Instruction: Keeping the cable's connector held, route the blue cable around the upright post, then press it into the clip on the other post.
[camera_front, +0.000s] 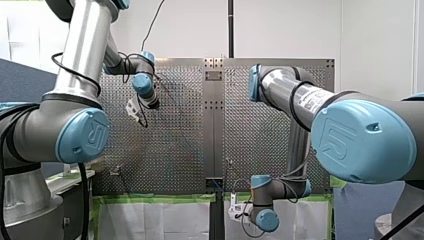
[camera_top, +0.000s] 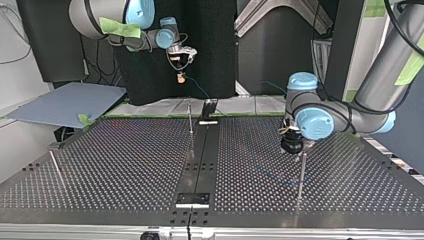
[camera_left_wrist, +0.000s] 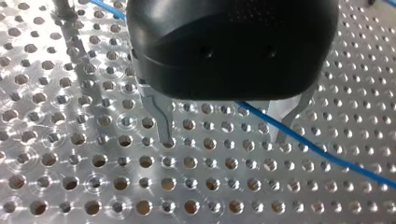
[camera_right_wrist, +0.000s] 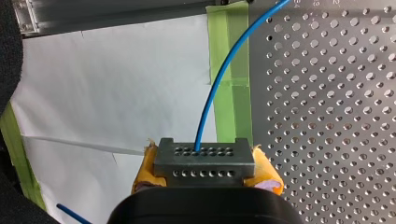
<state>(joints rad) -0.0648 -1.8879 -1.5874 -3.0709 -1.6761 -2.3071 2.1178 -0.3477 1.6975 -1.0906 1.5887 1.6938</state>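
Observation:
My right gripper (camera_right_wrist: 205, 173), with yellow pads (camera_right_wrist: 268, 179), is shut on the grey connector (camera_right_wrist: 204, 156). The blue cable (camera_right_wrist: 219, 79) rises from the connector toward the perforated table. In the top view this gripper (camera_top: 181, 76) hangs above the table's far edge. My left gripper (camera_left_wrist: 226, 133), black with metal fingers (camera_left_wrist: 163, 126), stands open just above the plate. The cable (camera_left_wrist: 327, 151) runs loosely between the jaws, close to one finger. In the top view it (camera_top: 292, 146) hovers beside a thin upright post (camera_top: 302, 172). Another post (camera_top: 190, 117) stands near the table's middle.
A third thin post (camera_top: 56, 167) stands at the top view's left. A dark central rail (camera_top: 200, 160) divides the perforated plate (camera_top: 125, 165). Green tape (camera_right_wrist: 231, 70) and white sheeting border the table's edge near my right gripper.

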